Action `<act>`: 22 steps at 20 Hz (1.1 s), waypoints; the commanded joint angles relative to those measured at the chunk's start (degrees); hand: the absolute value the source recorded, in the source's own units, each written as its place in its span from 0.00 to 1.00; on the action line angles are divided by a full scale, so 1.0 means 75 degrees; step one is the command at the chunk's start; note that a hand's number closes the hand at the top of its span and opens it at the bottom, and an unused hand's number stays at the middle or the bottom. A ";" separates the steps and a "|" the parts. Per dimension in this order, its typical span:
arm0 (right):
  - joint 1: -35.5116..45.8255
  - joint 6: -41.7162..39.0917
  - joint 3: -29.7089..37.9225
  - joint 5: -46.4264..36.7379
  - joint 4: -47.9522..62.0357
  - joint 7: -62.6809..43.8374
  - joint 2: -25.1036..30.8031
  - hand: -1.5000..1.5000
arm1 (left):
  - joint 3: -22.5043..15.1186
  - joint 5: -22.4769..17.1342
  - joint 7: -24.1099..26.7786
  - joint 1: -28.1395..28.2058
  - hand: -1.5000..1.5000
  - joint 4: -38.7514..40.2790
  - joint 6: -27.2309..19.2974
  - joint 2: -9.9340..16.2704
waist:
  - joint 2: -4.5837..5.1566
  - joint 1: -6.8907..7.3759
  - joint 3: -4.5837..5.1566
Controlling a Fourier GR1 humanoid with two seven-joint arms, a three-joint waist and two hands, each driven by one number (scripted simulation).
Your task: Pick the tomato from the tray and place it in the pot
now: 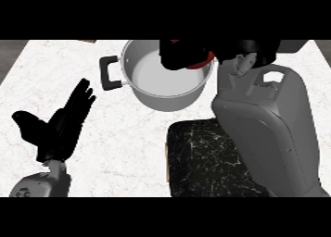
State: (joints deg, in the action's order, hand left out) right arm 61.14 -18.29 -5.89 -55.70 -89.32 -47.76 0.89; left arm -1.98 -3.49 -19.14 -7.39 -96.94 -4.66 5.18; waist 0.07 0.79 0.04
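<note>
tomato — red, only a sliver showing between the curled black fingers of the right hand; held above the pot's opening, at its upper right, near the far rim. whether it touches the pot's inside cannot be told.

right hand — fingers wrapped round the tomato, hiding most of it; the hand hangs over the pot's mouth, its grey forearm running down the view's right side to the lower edge and covering part of the tray's right end.

pot — grey metal, round, upright on the counter in the upper middle of the view; black handle on its left side. inside pale and bare where visible; the only thing seen within its outline is the hand with the tomato, above the floor rather than lying on it as far as can be judged.

tray — black with white marbled veins, on the counter just below the pot, near but apart from it; its visible surface carries nothing. a thin brown edge shows along its left side.

left hand — black, fingers straight and spread, pointing up and away, resting at the view's left, well apart from pot and tray; holds nothing.

counter — white marble with faint reddish veins.
</note>
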 commanded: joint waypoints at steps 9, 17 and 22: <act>0.1334 0.1860 0.0647 0.0201 0.4447 0.1571 0.0213 1.00 | 0.0032 -0.0023 -0.0368 -0.0394 0.50 -0.0163 0.0013 -0.0014 | 0.0064 0.0114 -0.0001; 0.1213 0.2967 0.0995 0.1475 0.5821 0.1434 -0.0116 0.00 | -0.0191 0.0252 0.0130 -0.0085 0.50 0.0285 0.0006 -0.0197 | 0.0078 0.0139 -0.0001; 0.1083 0.3705 0.0747 0.2956 0.6378 0.1697 -0.0118 0.00 | -0.0127 0.0254 -0.0197 -0.0384 0.50 0.0071 -0.0109 -0.0189 | 0.0055 0.0204 -0.0005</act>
State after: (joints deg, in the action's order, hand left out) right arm 69.74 5.21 -0.63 -40.11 -44.08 -37.08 0.08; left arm -2.50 -2.86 -20.28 -9.38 -96.79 -4.46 4.20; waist 0.60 2.45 0.03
